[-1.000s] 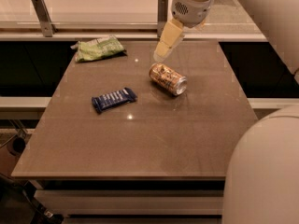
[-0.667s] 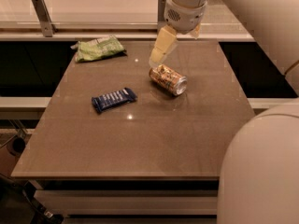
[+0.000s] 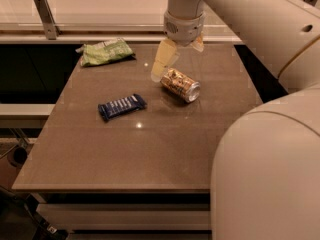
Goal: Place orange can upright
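Observation:
The orange can (image 3: 181, 85) lies on its side on the brown table (image 3: 150, 149), right of centre, with its silver end facing front right. My gripper (image 3: 180, 54) hangs from the arm just above and behind the can. Its fingers stand apart and hold nothing. The long pale left finger (image 3: 162, 61) reaches down beside the can's far left end. The right finger (image 3: 198, 43) shows only in part behind the wrist.
A blue candy bar (image 3: 122, 106) lies left of the can. A green snack bag (image 3: 106, 52) lies at the table's far left corner. A glass rail with a metal post (image 3: 45, 16) runs behind the table. My arm's large pale body (image 3: 270, 174) fills the right foreground.
The gripper has moved left and down, closer to the can's far end. The can, candy bar and bag have not moved.

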{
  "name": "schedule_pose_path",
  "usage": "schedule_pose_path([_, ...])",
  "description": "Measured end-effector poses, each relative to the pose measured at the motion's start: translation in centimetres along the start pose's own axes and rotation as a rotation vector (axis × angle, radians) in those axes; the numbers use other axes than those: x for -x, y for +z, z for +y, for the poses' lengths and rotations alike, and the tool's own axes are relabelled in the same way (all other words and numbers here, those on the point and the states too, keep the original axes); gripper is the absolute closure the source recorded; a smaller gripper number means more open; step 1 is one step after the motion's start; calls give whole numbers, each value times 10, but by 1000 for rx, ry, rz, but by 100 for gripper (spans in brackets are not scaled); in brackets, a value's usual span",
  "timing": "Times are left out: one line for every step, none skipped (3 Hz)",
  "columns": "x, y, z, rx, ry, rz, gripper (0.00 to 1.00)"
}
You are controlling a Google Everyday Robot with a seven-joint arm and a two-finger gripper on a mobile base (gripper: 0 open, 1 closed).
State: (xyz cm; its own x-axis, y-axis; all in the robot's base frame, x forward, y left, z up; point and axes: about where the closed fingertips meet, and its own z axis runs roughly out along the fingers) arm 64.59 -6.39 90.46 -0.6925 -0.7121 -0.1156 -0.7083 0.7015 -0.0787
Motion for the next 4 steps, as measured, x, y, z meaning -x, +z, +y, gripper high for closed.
schedule_pose_path([6,10,1,8,4,21,0])
schedule_pose_path([4,21,-1,21,28,30,0])
schedule_pose_path([-8,31,-3,37,73,39,0])
schedule_pose_path([-14,35,-3,45,101,44,0])
